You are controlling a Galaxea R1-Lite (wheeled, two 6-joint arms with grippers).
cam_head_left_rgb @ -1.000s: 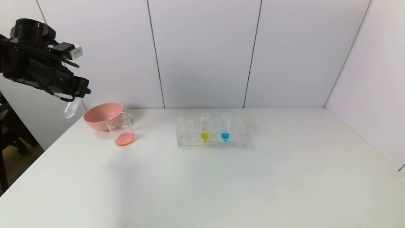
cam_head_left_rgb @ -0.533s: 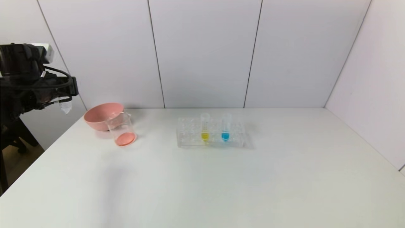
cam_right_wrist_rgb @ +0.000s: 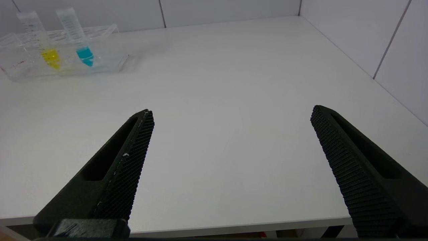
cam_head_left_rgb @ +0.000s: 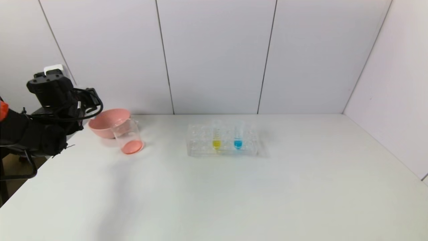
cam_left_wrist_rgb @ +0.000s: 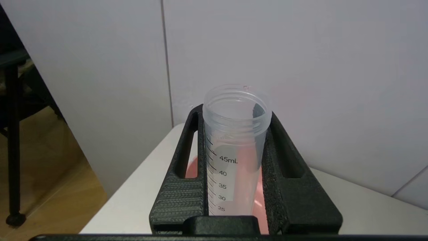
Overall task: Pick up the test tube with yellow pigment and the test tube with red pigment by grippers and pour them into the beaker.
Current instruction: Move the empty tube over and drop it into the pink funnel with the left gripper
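1. Tubes: three. Two stand upright in the clear rack (cam_head_left_rgb: pixel 222 142) at table centre, the test tube with yellow pigment (cam_head_left_rgb: pixel 216 136) and just beside it, toward 3 o'clock, a tube with blue liquid (cam_head_left_rgb: pixel 238 136). The third, an empty-looking clear tube (cam_left_wrist_rgb: pixel 234 150) with mL marks, is clamped between the left gripper (cam_left_wrist_rgb: pixel 234 187) fingers, open mouth up.
2. Beaker (cam_head_left_rgb: pixel 128 136): one, at 9 o'clock from the rack, well apart from it, red-orange liquid in its bottom. Touching or nearly touching it behind is one pink bowl (cam_head_left_rgb: pixel 106 123).
3. Left gripper sits at the table's left edge, just beside the bowl; the head view hides its fingers, while the wrist view shows pink bowl directly beneath the held tube.
4. Right gripper (cam_right_wrist_rgb: pixel 230 167): fingers wide apart, nothing between them, low over the table's near edge, rack far off toward 11 o'clock.
5. Room: white table (cam_head_left_rgb: pixel 234 201) bare from rack to near edge and out to the right edge; walls close behind and on the right.
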